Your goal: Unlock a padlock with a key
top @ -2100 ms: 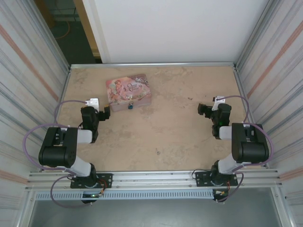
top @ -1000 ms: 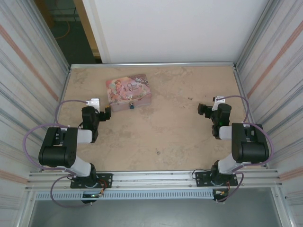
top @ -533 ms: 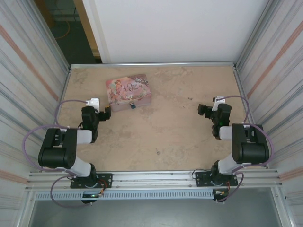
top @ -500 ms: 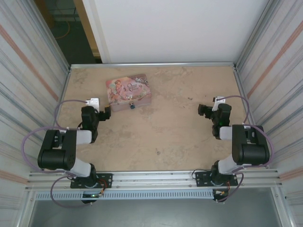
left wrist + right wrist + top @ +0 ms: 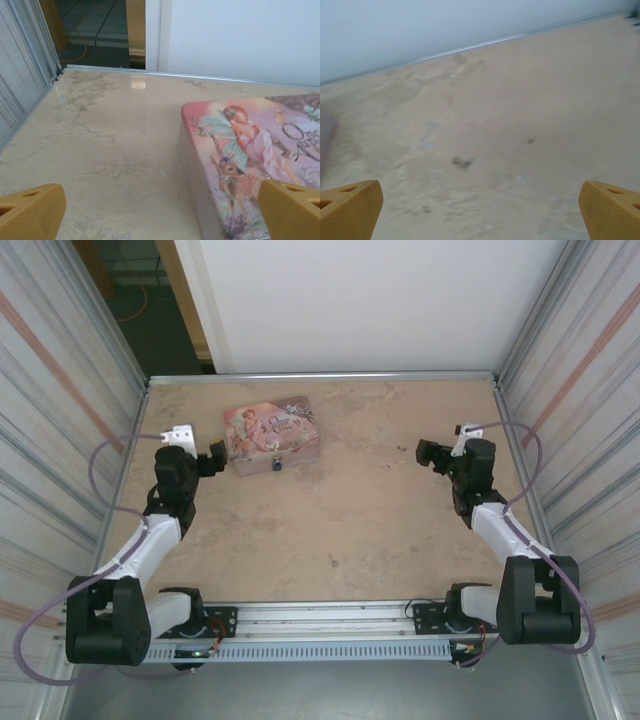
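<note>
Two wide-open, empty pincers: left gripper (image 5: 213, 457) should steady the tiny blue metal-shackled padlock (image 5: 276, 465); right gripper (image 5: 427, 453) needs the key.

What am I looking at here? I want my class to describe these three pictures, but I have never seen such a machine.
This is a robot with two arms bolted at the near edge of a marbled beige table. Each arm ends in a gripper with two fingers. One picture is taken from above and behind the arms. The other two come from small cameras on the wrists, so the yellow fingers sit in the bottom corners of those views. On the table lies a pink illustrated tin, with a tiny blue padlock at its near side. The left gripper is close to the tin's left end. The right gripper is over bare table on the right. Both are open and hold nothing.
</note>
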